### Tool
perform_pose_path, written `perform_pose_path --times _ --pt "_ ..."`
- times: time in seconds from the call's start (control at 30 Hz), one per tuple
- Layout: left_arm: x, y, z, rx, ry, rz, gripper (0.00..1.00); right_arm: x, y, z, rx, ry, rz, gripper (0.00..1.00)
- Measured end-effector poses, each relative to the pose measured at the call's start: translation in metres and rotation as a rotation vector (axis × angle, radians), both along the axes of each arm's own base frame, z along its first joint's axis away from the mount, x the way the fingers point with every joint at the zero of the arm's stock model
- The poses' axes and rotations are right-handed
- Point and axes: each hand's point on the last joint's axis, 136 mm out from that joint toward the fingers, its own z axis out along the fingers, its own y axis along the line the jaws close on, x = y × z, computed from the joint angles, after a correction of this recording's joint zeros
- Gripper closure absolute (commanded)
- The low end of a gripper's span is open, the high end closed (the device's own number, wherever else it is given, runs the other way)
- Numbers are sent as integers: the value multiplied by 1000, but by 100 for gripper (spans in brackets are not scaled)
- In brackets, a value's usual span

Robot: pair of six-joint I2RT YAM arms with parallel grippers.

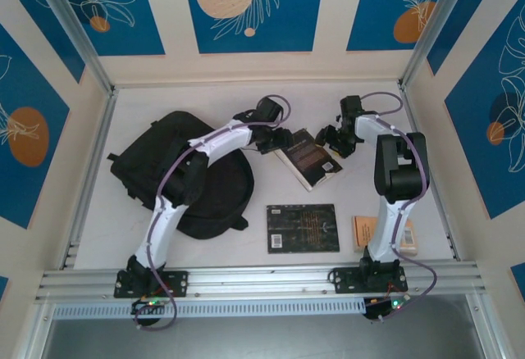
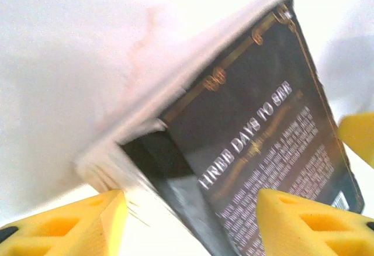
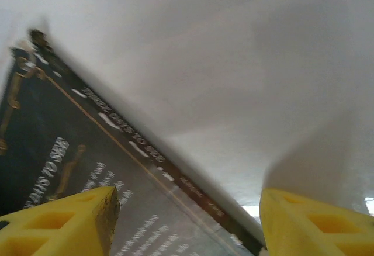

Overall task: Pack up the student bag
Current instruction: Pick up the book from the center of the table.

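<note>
The student bag (image 1: 143, 162) lies flat on the table (image 1: 205, 101), well to the left of the left gripper (image 1: 279, 140). Its fingers (image 2: 87, 215) stand apart at the corner of a thick dark book (image 1: 310, 161); they do not grip it. The right gripper (image 1: 332, 138) is at the book's opposite side, fingers (image 3: 310, 221) wide, clamping nothing. A flat black book (image 1: 302, 228) lies on the near side of both.

Part of the student bag (image 1: 143, 162) under the left arm (image 1: 217, 139), tan book (image 1: 363, 229) half behind the right arm (image 1: 399, 166).
</note>
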Motion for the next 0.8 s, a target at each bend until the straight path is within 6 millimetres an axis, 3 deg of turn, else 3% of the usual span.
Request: perform_pose_path --times 0.1,0.2,0.43,0.8 --pt "-3 6 -6 6 14 1 37 -2 4 0 3 4 10 36" --pt "-24 8 -18 18 53 -22 36 -6 15 -1 5 -1 34 36" --pt "-48 5 -17 28 83 -47 34 -37 52 1 94 6 85 36" --pt "-47 9 -16 21 104 -32 38 -58 81 9 479 25 89 44"
